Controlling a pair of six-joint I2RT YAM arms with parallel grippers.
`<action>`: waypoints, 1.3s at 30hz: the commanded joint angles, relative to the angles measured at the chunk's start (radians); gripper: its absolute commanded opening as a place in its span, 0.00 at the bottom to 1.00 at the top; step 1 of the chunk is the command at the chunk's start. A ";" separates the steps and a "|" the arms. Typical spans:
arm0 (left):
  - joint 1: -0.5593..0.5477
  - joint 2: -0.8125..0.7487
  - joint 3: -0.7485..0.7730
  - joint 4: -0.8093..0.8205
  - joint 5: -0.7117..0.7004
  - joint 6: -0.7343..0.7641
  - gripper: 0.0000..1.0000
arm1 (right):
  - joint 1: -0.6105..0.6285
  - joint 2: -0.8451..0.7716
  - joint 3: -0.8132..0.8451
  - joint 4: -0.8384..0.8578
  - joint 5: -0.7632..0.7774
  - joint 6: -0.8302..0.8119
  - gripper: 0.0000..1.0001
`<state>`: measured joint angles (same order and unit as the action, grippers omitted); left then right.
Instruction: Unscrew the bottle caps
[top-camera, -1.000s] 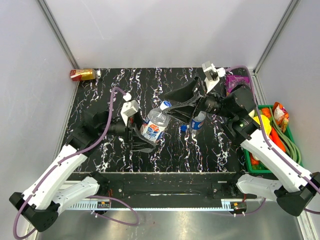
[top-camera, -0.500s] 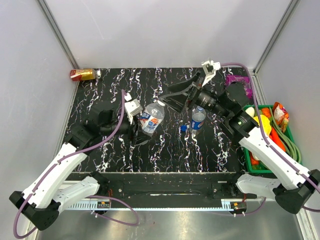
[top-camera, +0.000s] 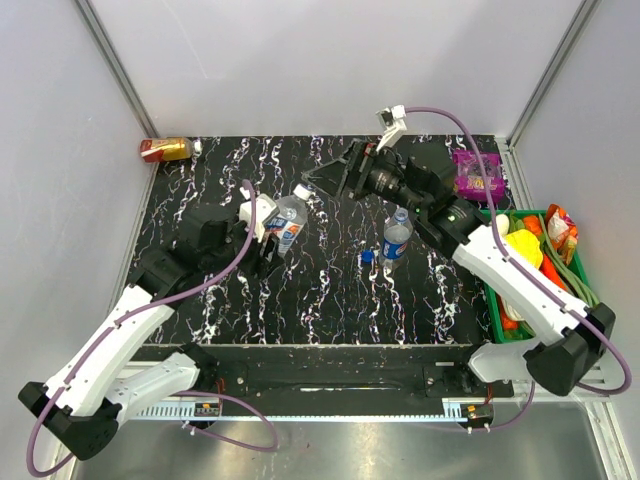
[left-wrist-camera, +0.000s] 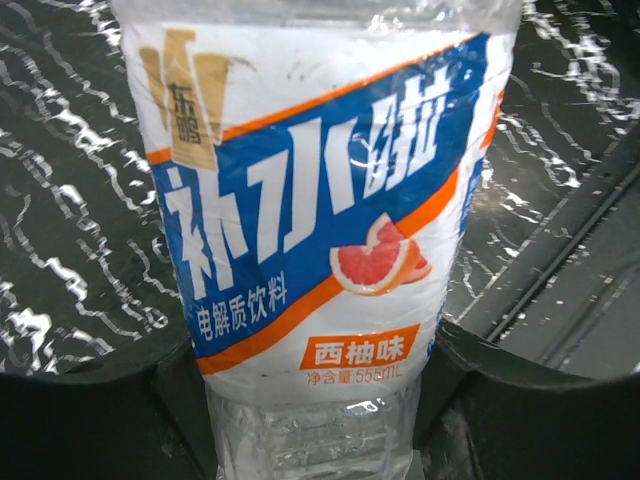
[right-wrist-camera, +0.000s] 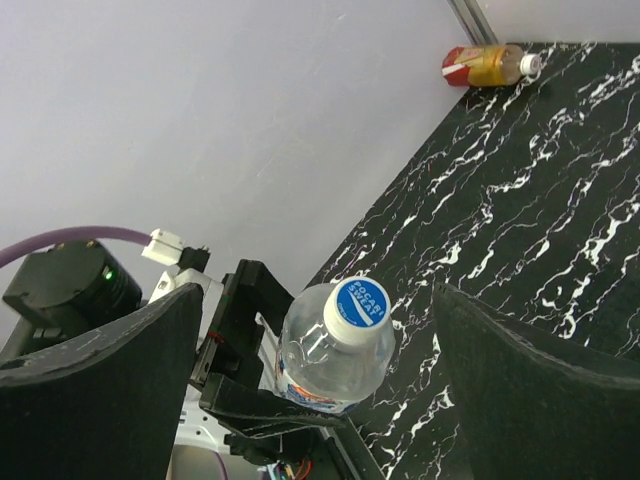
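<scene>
My left gripper (top-camera: 268, 243) is shut on the clear bottle with the white, blue and orange label (top-camera: 283, 222), held tilted above the table; the label fills the left wrist view (left-wrist-camera: 320, 200). Its white cap (top-camera: 301, 190), blue on top, is on the neck and points at my right gripper (top-camera: 322, 182). That gripper is open, a short way off the cap; in the right wrist view the cap (right-wrist-camera: 360, 305) sits between the spread fingers (right-wrist-camera: 110, 390). The Pepsi bottle (top-camera: 396, 237) stands mid-table. A dark blue cap (top-camera: 367, 256) lies on the table beside it.
A red-and-gold bottle (top-camera: 165, 149) lies at the back left corner, also in the right wrist view (right-wrist-camera: 485, 65). A purple packet (top-camera: 476, 172) lies at the back right. A green bin (top-camera: 545, 215) of toys stands off the right edge.
My left gripper has carried the bottle left and back, tilting it. My right gripper has followed the cap towards the rear and left, open. The white cap stays on the bottle.
</scene>
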<state>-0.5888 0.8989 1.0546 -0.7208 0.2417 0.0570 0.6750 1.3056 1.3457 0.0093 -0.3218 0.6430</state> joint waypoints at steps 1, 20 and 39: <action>0.001 -0.005 0.064 -0.009 -0.179 0.006 0.12 | -0.014 0.061 0.078 -0.003 -0.014 0.089 1.00; -0.049 0.072 0.104 -0.108 -0.438 -0.025 0.06 | -0.015 0.334 0.256 -0.118 -0.152 0.182 0.83; -0.089 0.092 0.105 -0.098 -0.443 -0.048 0.06 | -0.015 0.366 0.257 -0.111 -0.161 0.198 0.17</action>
<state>-0.6716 1.0019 1.1179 -0.8490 -0.1768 0.0238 0.6624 1.6855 1.5673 -0.1276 -0.4648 0.8360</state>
